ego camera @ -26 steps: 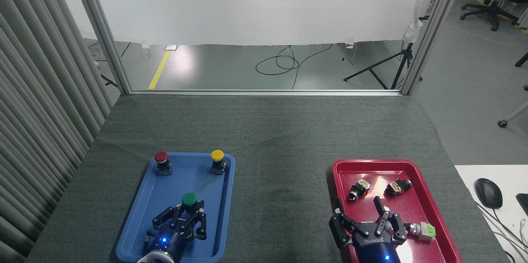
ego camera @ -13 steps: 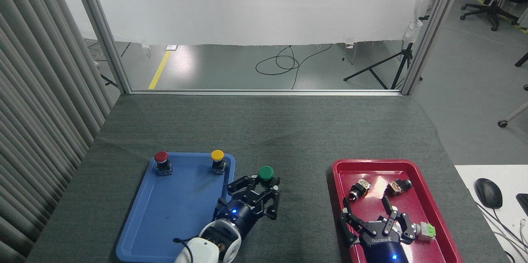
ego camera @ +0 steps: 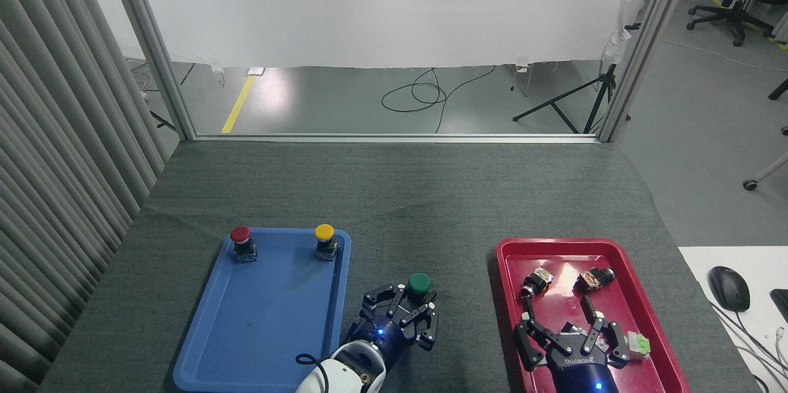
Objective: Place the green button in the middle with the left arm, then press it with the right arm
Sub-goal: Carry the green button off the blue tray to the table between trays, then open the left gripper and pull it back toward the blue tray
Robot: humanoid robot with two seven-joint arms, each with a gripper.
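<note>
The green button (ego camera: 420,284) shows its round green cap between the blue and red trays, over the dark grey fabric of the middle (ego camera: 431,214). My left gripper (ego camera: 414,308) is shut on its black base, which the fingers mostly hide. Whether the base rests on the fabric cannot be made out. Over the near end of the red tray, my right gripper (ego camera: 561,315) stands open with nothing between its fingers.
The blue tray (ego camera: 258,319) at the left holds a red-capped button (ego camera: 241,241) and a yellow-capped button (ego camera: 325,239) at its far end. The red tray (ego camera: 652,319) at the right holds several small parts. A computer mouse (ego camera: 729,287) lies on a white desk, far right.
My left gripper carried the green button out of the blue tray to the right, then a little further right and nearer. My right gripper moved slightly to the right.
</note>
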